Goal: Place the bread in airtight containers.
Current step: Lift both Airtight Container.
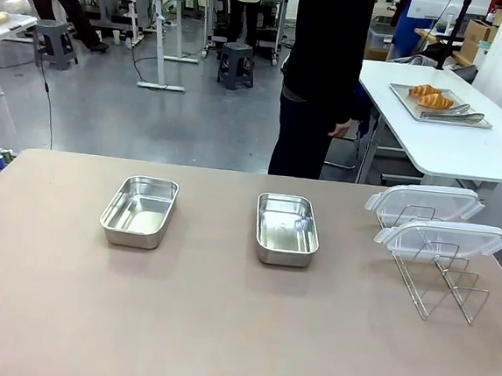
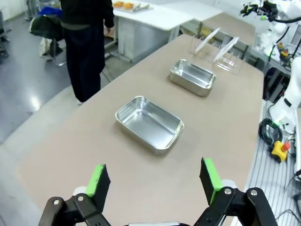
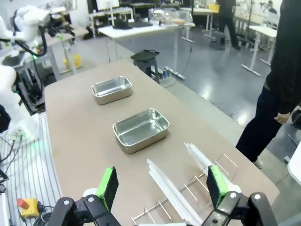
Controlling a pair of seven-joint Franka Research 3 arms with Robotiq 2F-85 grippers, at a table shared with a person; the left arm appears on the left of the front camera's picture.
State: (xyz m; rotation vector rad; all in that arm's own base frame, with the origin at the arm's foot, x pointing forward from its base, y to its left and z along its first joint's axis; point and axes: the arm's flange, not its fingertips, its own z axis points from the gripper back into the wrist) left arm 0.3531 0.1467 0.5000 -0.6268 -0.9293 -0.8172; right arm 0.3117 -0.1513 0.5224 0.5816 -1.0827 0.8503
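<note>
Two shiny steel pans, the airtight containers, sit empty on the tan table: a left pan [image 1: 140,210] [image 2: 149,123] [image 3: 111,89] and a middle pan [image 1: 287,229] [image 2: 193,76] [image 3: 140,129]. Their two clear lids [image 1: 425,203] [image 1: 443,239] [image 2: 227,48] [image 3: 174,192] stand in a wire rack [image 1: 445,284] at the right. The bread, two golden croissants [image 1: 430,97] [image 2: 123,4], lies on a tray [image 1: 403,103] on a white side table beyond. My left gripper [image 2: 155,181] hovers open, short of the left pan. My right gripper [image 3: 162,186] hangs open short of the rack.
A person in dark clothes [image 1: 318,79] [image 2: 87,42] [image 3: 277,94] stands at the far edge between the tan table and the white side table [image 1: 449,139]. Metal tongs [image 1: 455,116] lie on the tray. The tabletop in front of the pans is bare.
</note>
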